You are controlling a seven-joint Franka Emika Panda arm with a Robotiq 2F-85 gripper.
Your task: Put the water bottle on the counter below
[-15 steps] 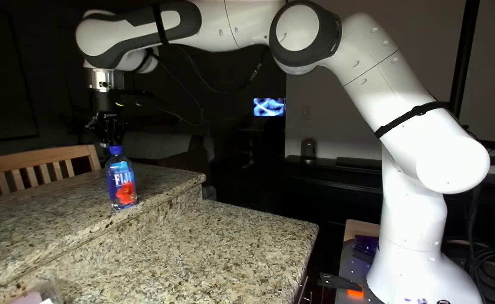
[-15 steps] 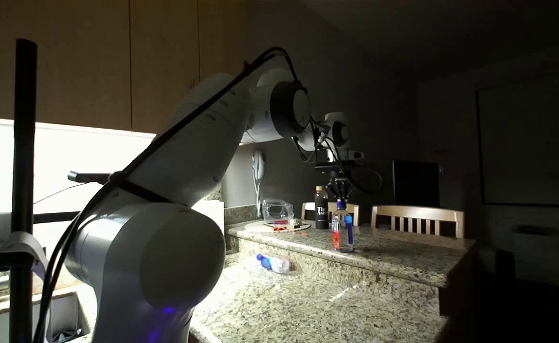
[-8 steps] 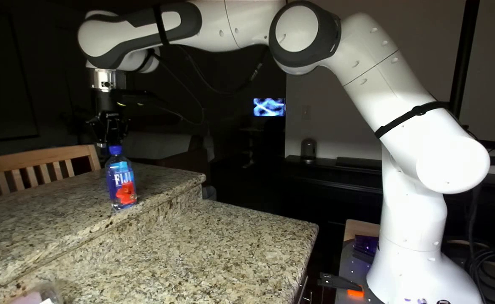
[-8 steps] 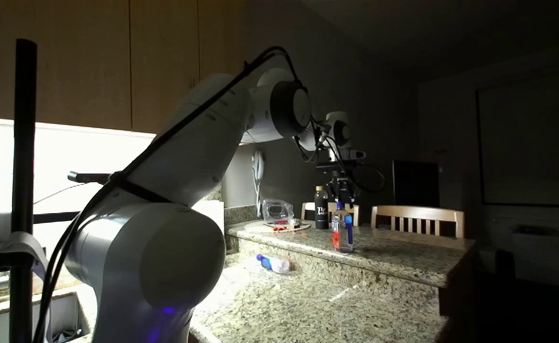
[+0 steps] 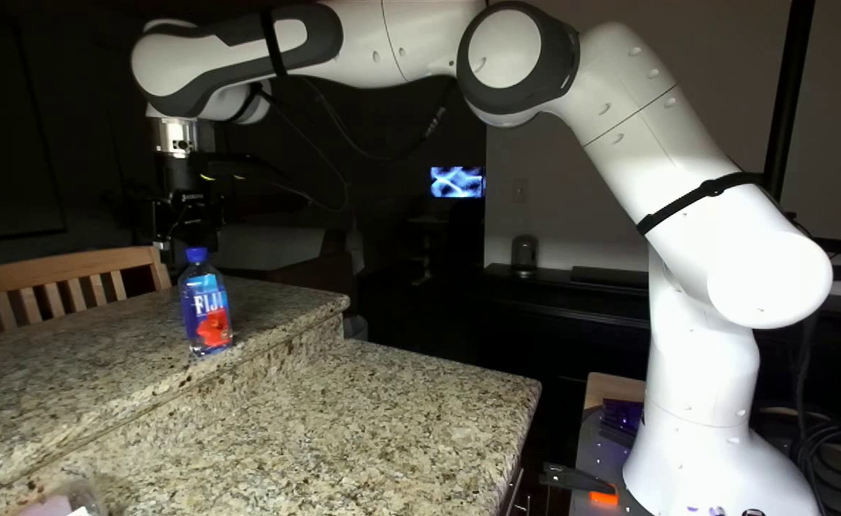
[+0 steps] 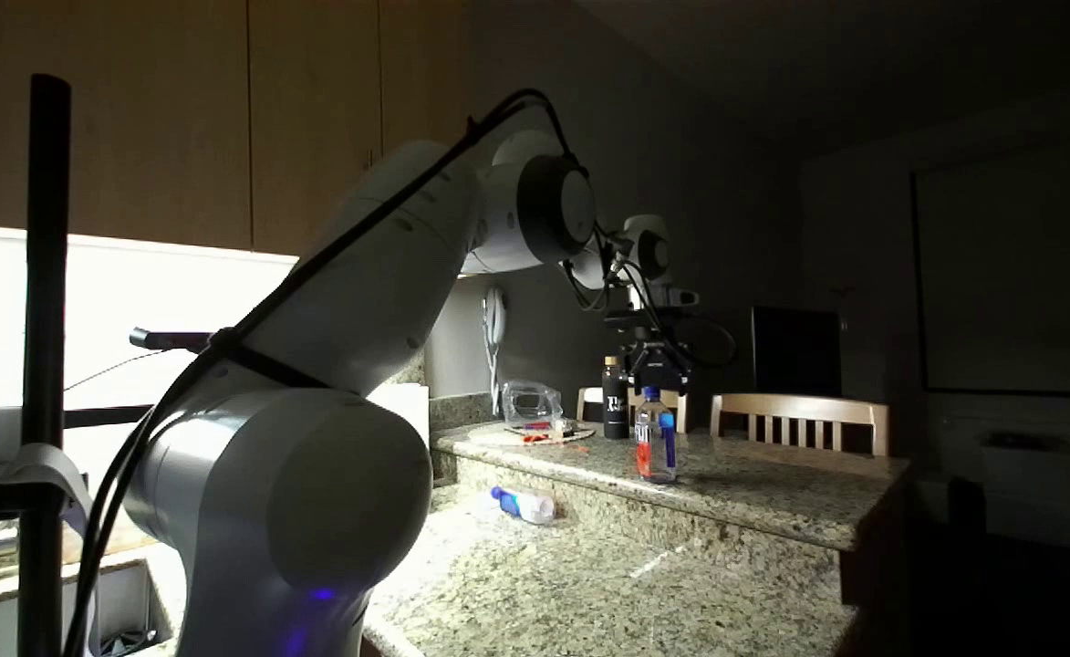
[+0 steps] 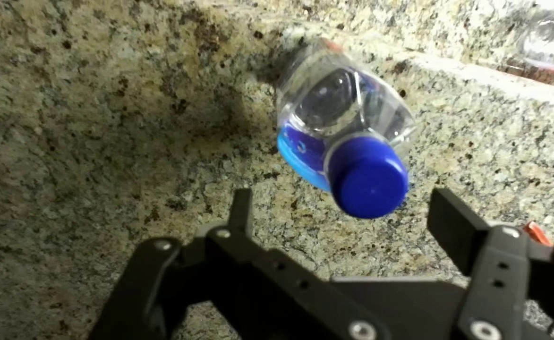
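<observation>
Speckled granite on the raised ledge (image 5: 83,351) shows up well against the dark of the room. Close to the ledge's edge stands the water bottle (image 5: 206,308), upright. I judge it thin-walled plastic: light enough to lift easily, smooth, apt to buckle or slip if I squeeze the body hard, yet hardly fragile. How full it is I can't read, so I'd allow for some weight hanging low. I'd take hold at the blue cap (image 7: 369,179) and the neck just under it, the stiffest part, though so high a grip may let the bottle swing; reaching down to the shoulders should steady it. Over the ledge, right by the cap, my gripper (image 7: 344,205) has its jaws spread wide and holds nothing. Its fingers (image 7: 454,229) look clear of the plastic, but I can't tell exactly how high their tips sit against the cap. One step down from the ledge is the counter below (image 5: 348,423), where the water bottle is to go; another bottle (image 6: 525,506) lies there on its side, near the ledge's foot. On the ledge itself stands a black bottle (image 6: 616,411), and beyond the ledge, a wooden chair (image 6: 799,406).
</observation>
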